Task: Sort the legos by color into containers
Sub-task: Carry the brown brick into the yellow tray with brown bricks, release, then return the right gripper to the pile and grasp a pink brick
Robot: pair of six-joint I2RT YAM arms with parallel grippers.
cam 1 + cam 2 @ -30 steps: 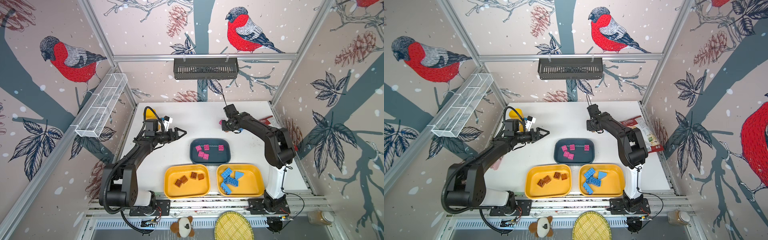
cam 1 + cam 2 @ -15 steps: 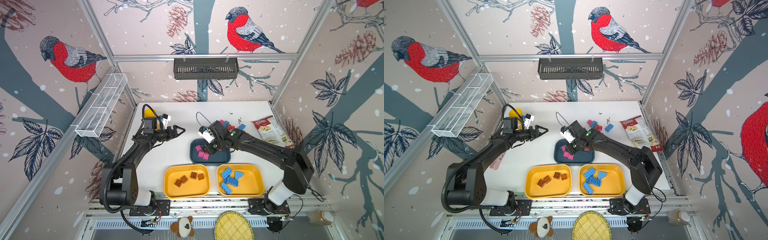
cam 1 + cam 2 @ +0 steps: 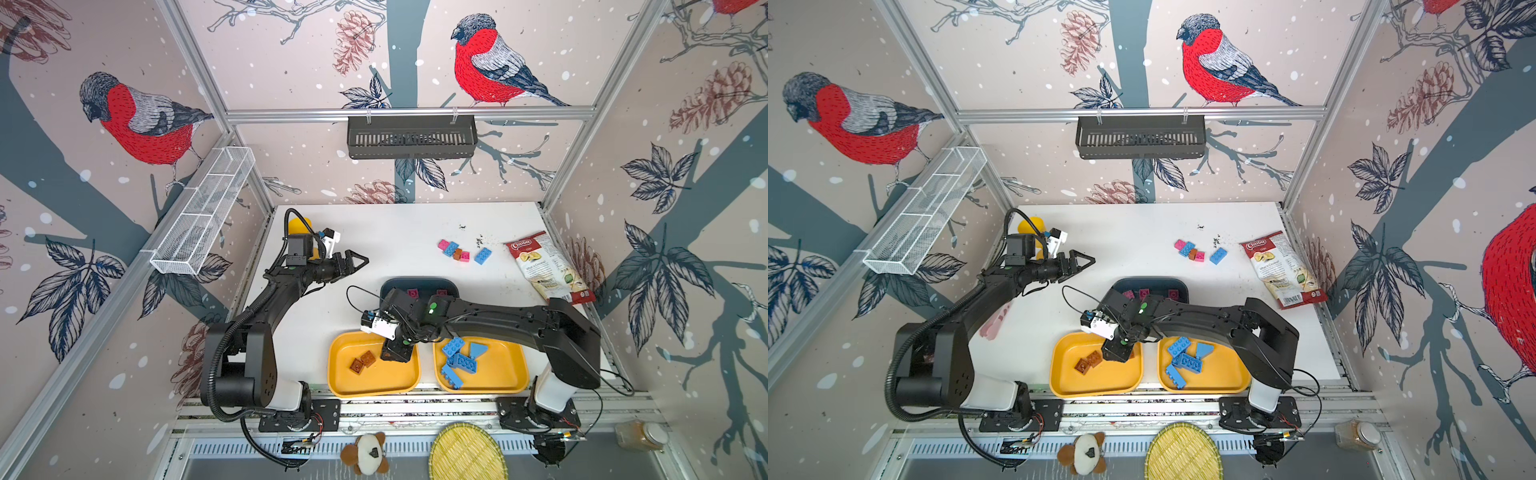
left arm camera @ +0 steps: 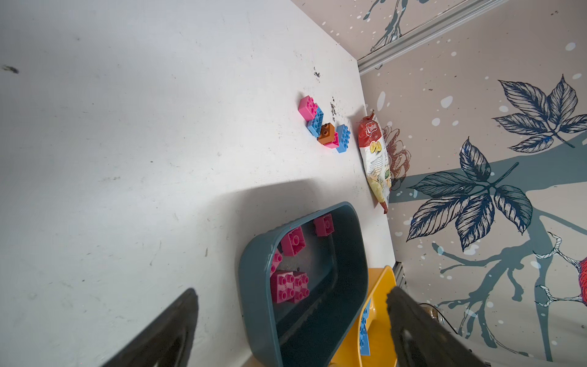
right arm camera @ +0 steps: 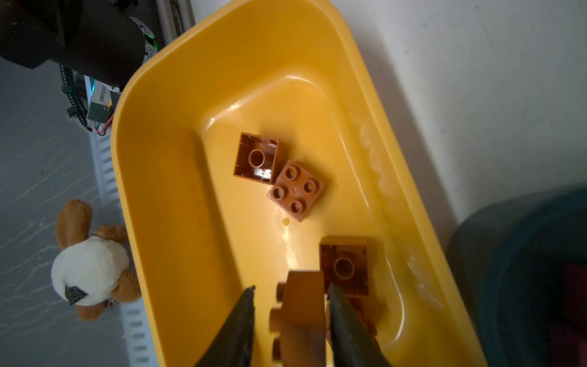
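The right gripper [image 5: 290, 289] hangs over the left yellow tray [image 3: 347, 384], lower centre in both top views, jaws slightly parted around a brown brick [image 5: 303, 321]. The left gripper [image 3: 360, 259] hovers left of centre, jaws wide apart, empty

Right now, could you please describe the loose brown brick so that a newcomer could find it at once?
Start at the chips bag lying by the right edge of the white table. Just left of it sits a small cluster of loose bricks. The brown brick is the only brown one there, among pink and blue ones.
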